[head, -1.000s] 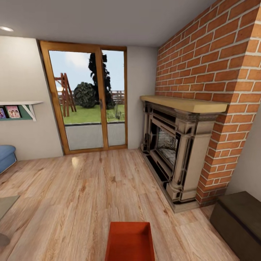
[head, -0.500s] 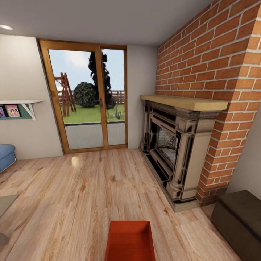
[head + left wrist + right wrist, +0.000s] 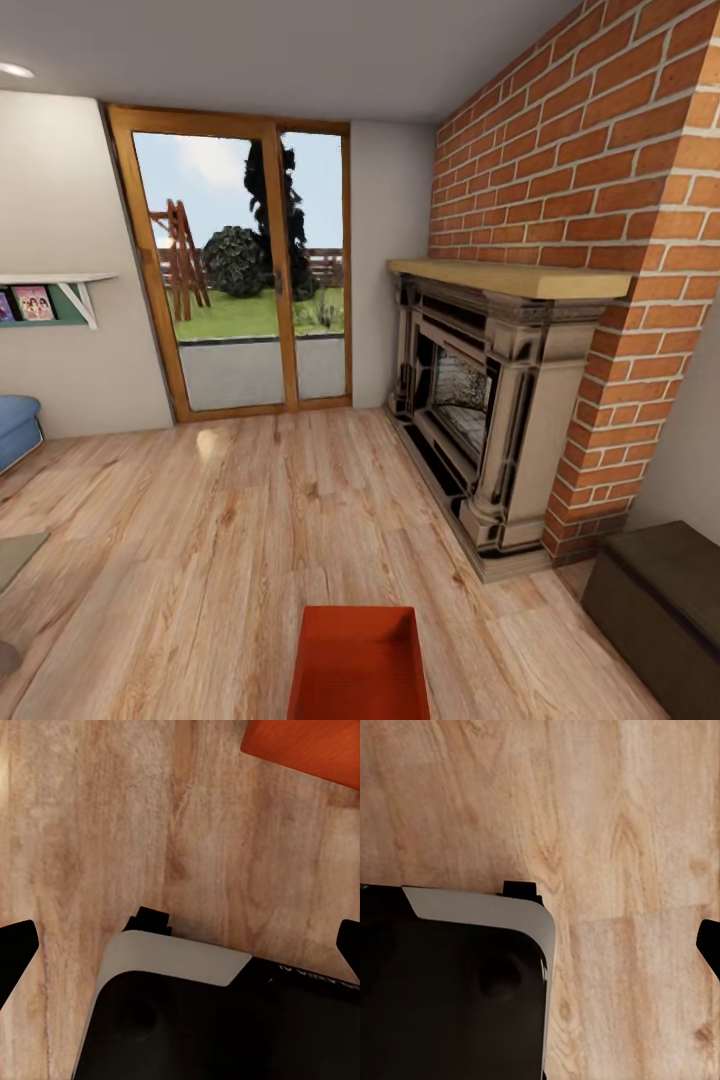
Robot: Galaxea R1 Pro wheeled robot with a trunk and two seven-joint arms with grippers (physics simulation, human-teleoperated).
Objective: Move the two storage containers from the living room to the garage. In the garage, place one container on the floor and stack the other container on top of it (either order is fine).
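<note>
Head view: in the living room, one red-orange storage container (image 3: 360, 665) sits on the light wood-plank floor (image 3: 200, 540) directly ahead of the robot, at the lower edge of the scene — a shallow, lidless rectangular bin with thin plain walls and a flat bottom. To its right stands a brick fireplace (image 3: 500, 420) with a pale wooden mantel and dark carved surround; a dark low chest (image 3: 660, 600) sits beside it. A glazed wood-framed door (image 3: 240, 270) opens on a lawn, and a corner of a blue sofa (image 3: 18, 425) shows at the left. The step in hand appears to be the approach to the first bin; nothing has yet been lifted.

Left wrist view: the camera looks down on grained planks, the robot's dark, white-edged base (image 3: 217, 1012) below, and a corner of the red-orange bin near it. Dark tips of the left gripper (image 3: 180, 945) show at both edges of the frame, well apart — the fingers spread, holding nothing.

Right wrist view: the same matte, knotted planks and rounded base (image 3: 450, 982). A single dark tip of the right gripper (image 3: 711, 945) shows at the edge, so whether it is spread or closed cannot be told.

The next move likely calls for lowering both arms to the bin's thin side walls — a two-sided hold, since the walls look slim and smooth.
</note>
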